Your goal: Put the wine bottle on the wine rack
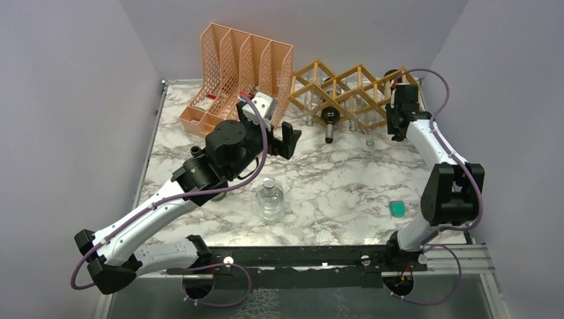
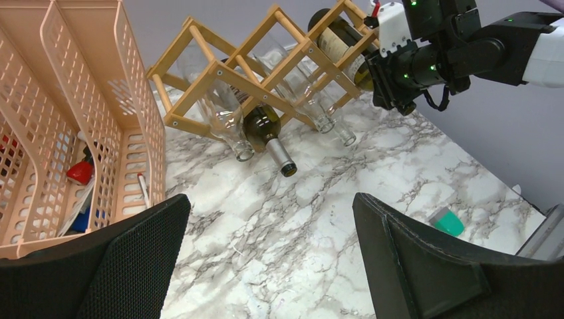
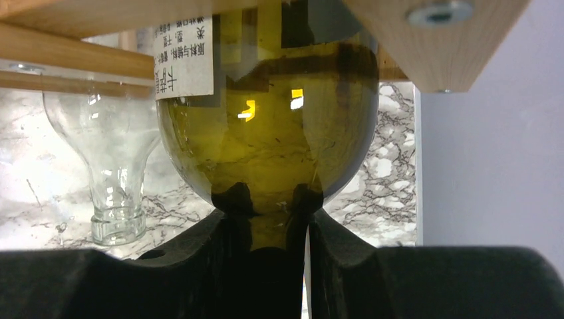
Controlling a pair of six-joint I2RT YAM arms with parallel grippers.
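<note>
The right arm (image 1: 432, 143) stretches to the worktop's (image 1: 346, 179) 1 o'clock, the right pincer (image 3: 269, 219) grasping the neck of the wine bottle (image 3: 266, 133) in the 3 o'clock end of the wine rack (image 2: 219, 70), 1 other dark bottle (image 2: 263, 126) lying there, while the left pincer (image 2: 266, 219) hovers released.

Peach mesh organiser (image 1: 229, 70), clear glass bottle (image 1: 269, 203) upright, teal block (image 1: 397, 210), marble table (image 1: 346, 179)

Bright even light, soft faint shadows, yellow glints on the wine bottle (image 3: 266, 153), fingers (image 3: 193, 266) underexposed black.
</note>
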